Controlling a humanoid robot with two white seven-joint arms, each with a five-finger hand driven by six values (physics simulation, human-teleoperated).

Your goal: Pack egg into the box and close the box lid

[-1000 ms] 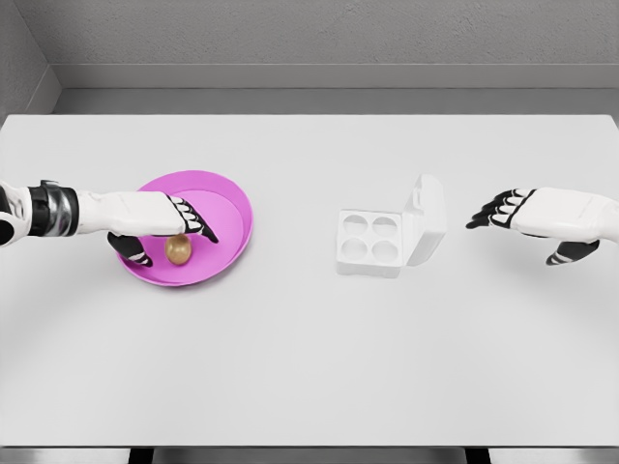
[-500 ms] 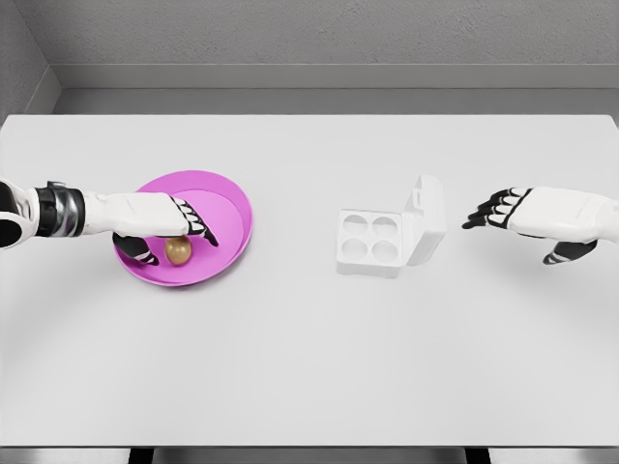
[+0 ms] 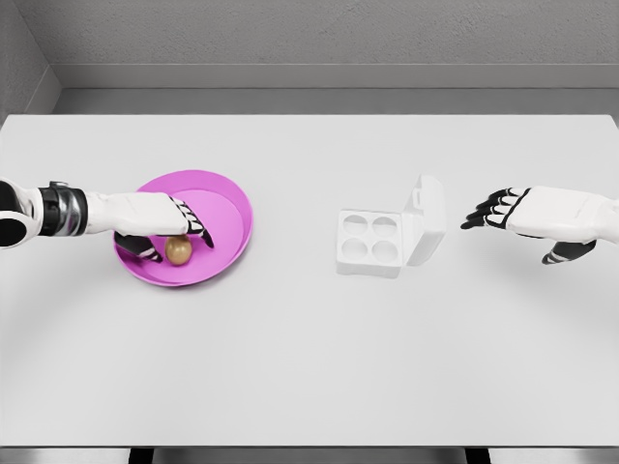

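We look down on a white bench (image 3: 309, 358), its near half bare. At nine o'clock our left hand (image 3: 155, 224) reaches in from the left edge and hangs over a shallow pink bowl (image 3: 227, 208). A single brown egg (image 3: 178, 250) sits in the near part of that bowl, directly under the hand's fingers (image 3: 193, 227) and toward six o'clock from the palm. The fingers curl down around the egg, with the thumb on its nine o'clock side, but we cannot tell whether they touch it yet. The egg looks upright, with its long axis roughly vertical.

The left hand is far nearer the egg than the right, so we judge the pickup is its job.

Toward three o'clock from the bowl, well apart, the white box (image 3: 369, 242) stands open. Its four round cups are all empty, and its lid (image 3: 427, 215) tilts up on the right side. Further toward three o'clock, our right hand (image 3: 527, 215) hovers with relaxed, spread fingers, holding nothing, close beside the lid.
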